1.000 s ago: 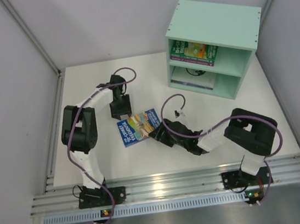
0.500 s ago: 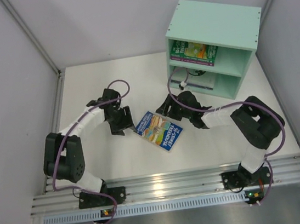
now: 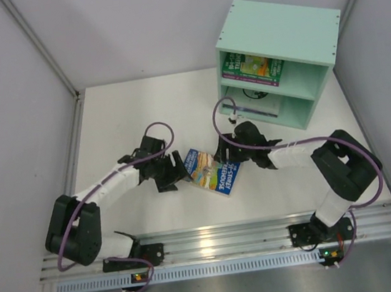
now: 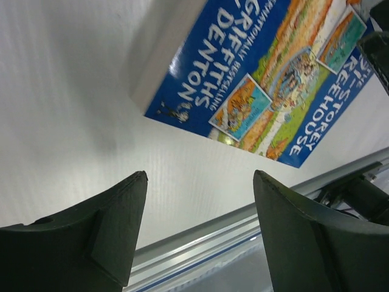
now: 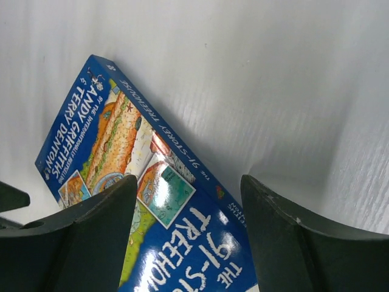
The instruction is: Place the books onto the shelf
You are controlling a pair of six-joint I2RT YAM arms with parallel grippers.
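Top external: glossy flat blue book on matte white table; left jaws, right jaws wide.

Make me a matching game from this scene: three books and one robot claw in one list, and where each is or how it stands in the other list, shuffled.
Things:
1. blue book
2. green book
3. pale book
4. left gripper

Places or states:
A. in the lower compartment of the shelf
B. open, holding nothing
C. on the table, outside the shelf
D. in the shelf's upper compartment

Pairs: 1-C, 2-D, 3-A, 4-B
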